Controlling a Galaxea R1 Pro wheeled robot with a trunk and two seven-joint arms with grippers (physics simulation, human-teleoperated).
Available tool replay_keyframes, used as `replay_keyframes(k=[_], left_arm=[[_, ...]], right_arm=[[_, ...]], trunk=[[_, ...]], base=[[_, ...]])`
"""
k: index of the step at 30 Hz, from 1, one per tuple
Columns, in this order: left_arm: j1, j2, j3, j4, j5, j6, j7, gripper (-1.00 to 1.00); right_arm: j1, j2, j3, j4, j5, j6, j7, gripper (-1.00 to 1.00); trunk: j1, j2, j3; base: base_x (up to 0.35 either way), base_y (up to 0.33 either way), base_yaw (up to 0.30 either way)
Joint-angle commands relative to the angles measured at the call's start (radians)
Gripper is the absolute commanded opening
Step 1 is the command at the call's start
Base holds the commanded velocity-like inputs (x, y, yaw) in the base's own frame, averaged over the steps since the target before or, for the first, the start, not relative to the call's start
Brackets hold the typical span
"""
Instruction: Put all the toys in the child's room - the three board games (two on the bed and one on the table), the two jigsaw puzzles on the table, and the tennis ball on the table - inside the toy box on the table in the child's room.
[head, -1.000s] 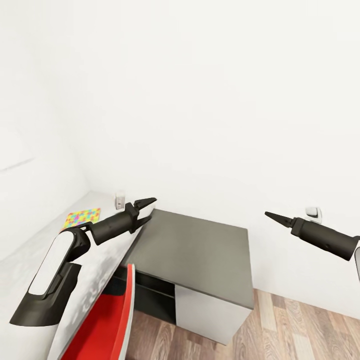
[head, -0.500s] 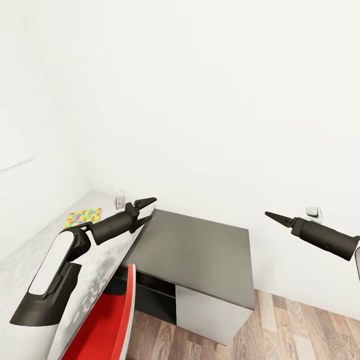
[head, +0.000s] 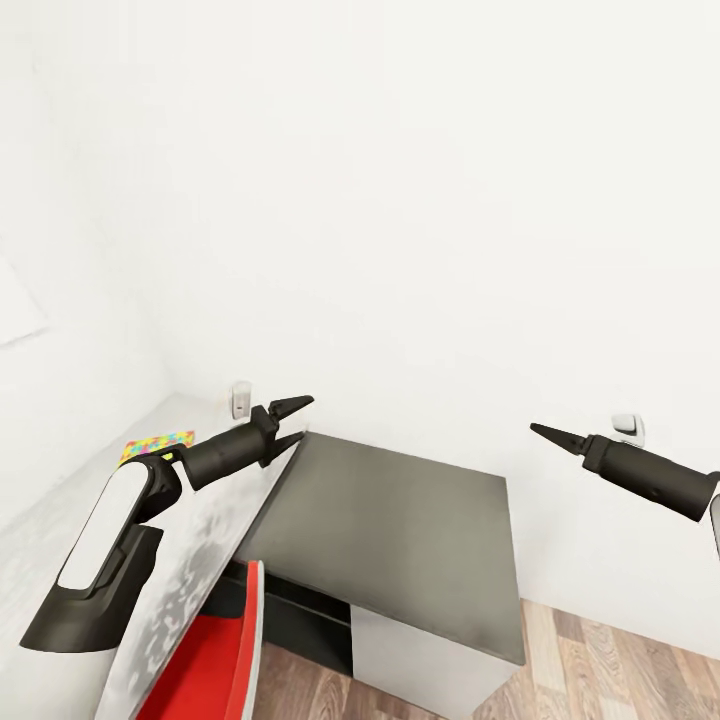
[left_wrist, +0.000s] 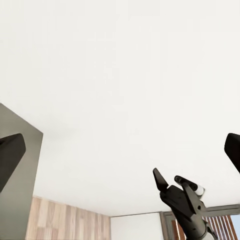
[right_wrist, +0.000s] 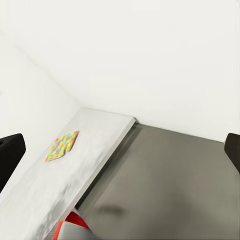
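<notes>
it was a room in a home, plainly furnished. bare white walls met in a corner, and wood plank flooring ran along the right. a long pale grey table stood against the left wall with a bright jigsaw puzzle lying flat at its far end. beside it sat a lower dark-topped cabinet, and a red chair stood near.
</notes>
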Motion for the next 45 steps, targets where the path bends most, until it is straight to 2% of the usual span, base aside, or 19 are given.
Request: replay_keyframes(k=[1, 10, 22, 36, 45], left_arm=[[-0.001, 0.001, -0.001, -0.001, 0.011, 0.000, 0.010, 1.00], [-0.001, 0.001, -0.001, -0.001, 0.010, 0.000, 0.012, 1.00], [0.000, 0.002, 0.001, 0.000, 0.010, 0.000, 0.011, 1.00], [0.002, 0.002, 0.002, 0.002, 0.010, -0.002, 0.014, 1.00], [0.002, 0.003, 0.002, 0.002, 0.010, -0.003, 0.014, 1.00]], right_arm=[[-0.001, 0.000, -0.001, 0.000, 0.005, 0.004, 0.007, 1.00], [-0.001, 0.000, -0.002, 0.000, 0.004, 0.004, 0.007, 1.00], [-0.003, 0.003, -0.001, 0.000, 0.005, 0.004, 0.005, 1.00], [-0.003, 0.006, -0.003, 0.000, 0.006, 0.004, 0.004, 1.00], [-0.003, 0.006, -0.005, 0.001, 0.004, 0.004, -0.021, 1.00]], trunk=[[0.001, -0.002, -0.002], [0.001, -0.002, -0.002], [0.001, -0.002, 0.001], [0.001, -0.002, 0.001], [0.001, -0.002, 0.001]], base=[[0.123, 0.000, 0.000], [0.054, 0.000, 0.007], [0.007, 0.000, 0.147], [0.001, 0.000, 0.038], [0.000, 0.000, 0.086]])
